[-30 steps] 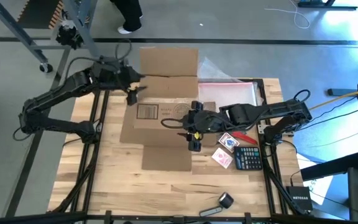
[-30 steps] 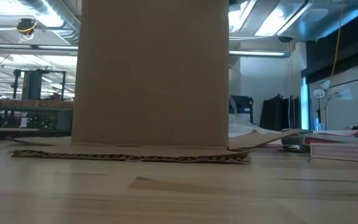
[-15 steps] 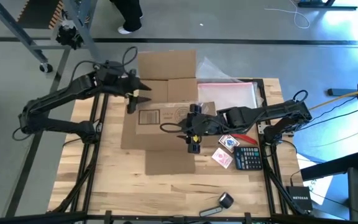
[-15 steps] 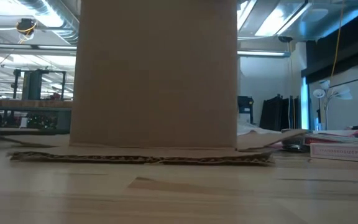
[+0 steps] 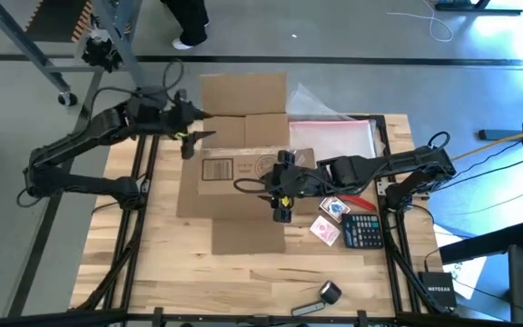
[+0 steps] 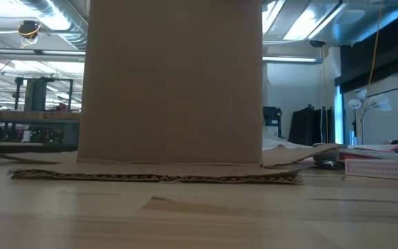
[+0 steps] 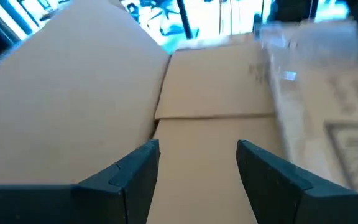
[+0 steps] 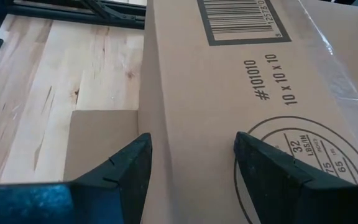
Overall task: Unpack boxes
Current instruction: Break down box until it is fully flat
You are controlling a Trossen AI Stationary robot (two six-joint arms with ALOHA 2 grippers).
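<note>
**Box on its side, both arms at it, nothing out yet**

At worktop's far-left edge, left gripper (image 5: 192, 136) hovers over the far-left part of the cardboard box (image 5: 243, 168), fingers (image 7: 135, 171) released and spread, nothing between them; wrist view shows only cardboard flap under them. Box sits mid-worktop toward the far edge, lying on its side with one flap flat on the wood toward the near edge, another flap sticking out past the far edge. Plain brown corrugated, barcode label on the upper face, round printed stamp and size print beside it, clear tape strip along one seam. Right gripper (image 5: 281, 204) is at the box's near-side edge, right of centre; fingers (image 8: 126, 165) part-open, straddling the box corner, cannot confirm they pinch it.

Step, as I read it: opening/positioning the box, flaps being worked, contents not in view. Next move probably needs left fingers to catch the far flap while right steadies the body.

Right of box: clear pouch (image 5: 334, 136) at far edge, card packs (image 5: 330, 218), calculator (image 5: 363, 230).
</note>
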